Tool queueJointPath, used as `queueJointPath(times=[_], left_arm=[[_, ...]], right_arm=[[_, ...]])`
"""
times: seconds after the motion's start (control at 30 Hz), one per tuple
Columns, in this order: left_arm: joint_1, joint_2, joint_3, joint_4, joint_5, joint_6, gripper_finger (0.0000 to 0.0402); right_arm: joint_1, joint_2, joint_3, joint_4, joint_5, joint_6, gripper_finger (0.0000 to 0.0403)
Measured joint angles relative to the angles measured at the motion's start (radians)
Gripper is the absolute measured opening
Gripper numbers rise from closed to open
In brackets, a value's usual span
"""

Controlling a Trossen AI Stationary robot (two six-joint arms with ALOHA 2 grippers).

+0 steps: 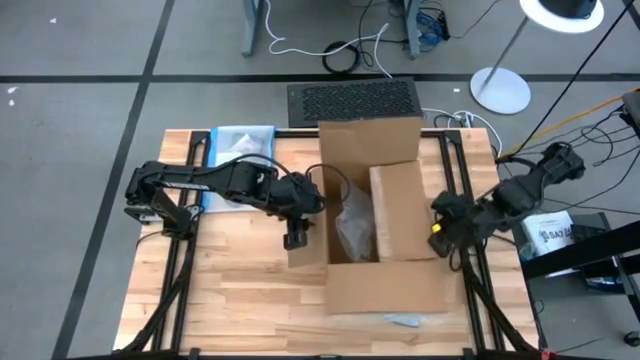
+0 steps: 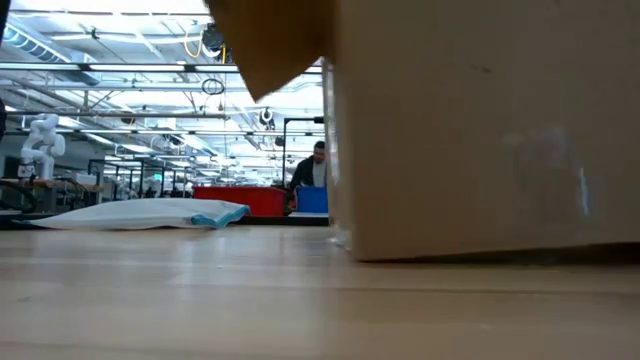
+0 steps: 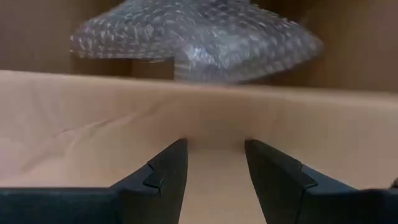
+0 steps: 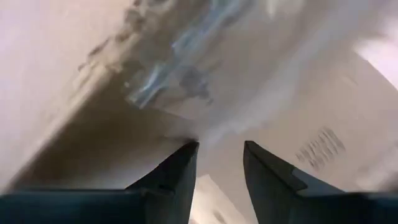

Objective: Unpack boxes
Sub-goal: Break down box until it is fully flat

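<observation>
Open carton mid-bench, one hand pressed to each side.

On the bench (image 1: 240,300), the clear pouch with blue edge (image 1: 240,145) lies at the far left corner, partly hidden by the left arm. The left hand (image 1: 297,240) meets the left flap of the cardboard carton (image 1: 385,285), fingers (image 3: 163,180) apart around the flap's edge. A bubble-wrapped bundle (image 1: 355,225) lies inside, its contents unreadable. The right hand (image 1: 438,232) touches the carton's right wall, fingers (image 4: 174,174) apart; whether they pinch cardboard cannot be told. The low view is about half blocked by the carton.
</observation>
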Motion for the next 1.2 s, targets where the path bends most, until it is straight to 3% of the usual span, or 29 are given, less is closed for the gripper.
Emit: queueJointPath(times=[0.37,0.53,0.63,0.8,1.03,1.2], left_arm=[[0.008,0.026,-0.001,0.0,0.013,-0.039,0.017],[0.01,0.037,0.003,-0.058,0.03,-0.04,0.017],[0.008,0.031,0.01,-0.083,0.04,-0.04,0.017],[0.01,0.024,0.009,-0.057,0.161,-0.039,0.017],[0.01,0.017,0.055,-0.166,0.118,-0.04,0.017],[0.011,0.002,0.157,-0.274,-0.007,-0.04,0.017]], right_arm=[[-0.086,0.233,0.001,0.349,-0.203,-0.252,0.0125],[-0.086,0.293,0.002,0.473,-0.204,-0.259,0.0125],[-0.075,0.285,0.002,0.458,-0.184,-0.257,0.0125],[-0.085,0.254,0.001,0.381,-0.161,-0.252,0.0125],[-0.068,0.221,0.078,0.191,-0.122,-0.185,0.0125],[-0.072,0.21,0.148,0.087,-0.109,-0.17,0.0125]])
